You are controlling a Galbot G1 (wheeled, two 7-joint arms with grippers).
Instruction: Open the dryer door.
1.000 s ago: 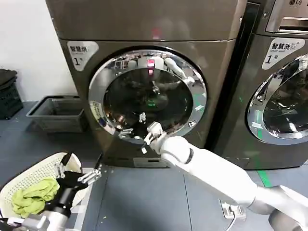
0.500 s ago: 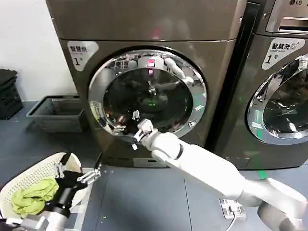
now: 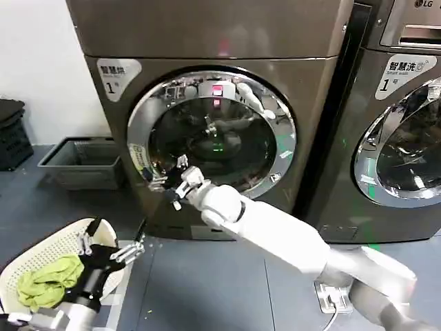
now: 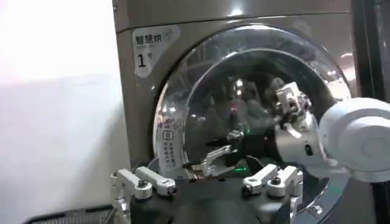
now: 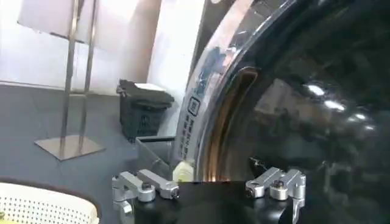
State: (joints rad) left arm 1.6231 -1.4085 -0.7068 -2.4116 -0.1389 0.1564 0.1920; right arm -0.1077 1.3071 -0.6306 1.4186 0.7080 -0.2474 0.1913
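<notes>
Probably the door [image 3: 211, 134] was rigid with a slippery rim; its recessed edge lay just ahead of the right gripper [image 3: 167, 185], whose jaws stood spread

The right arm [image 3: 275, 234] hides the dryer door's [image 3: 210, 134] lower rim.

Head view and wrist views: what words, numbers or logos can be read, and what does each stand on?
"智慧烘" over "1": grey tag on the bronze dryer, above the dryer door.
"智慧洗" over "1": tag on the neighbouring machine.
"LG": that machine's top panel.
Sticker on the door rim: too small to read.
</notes>
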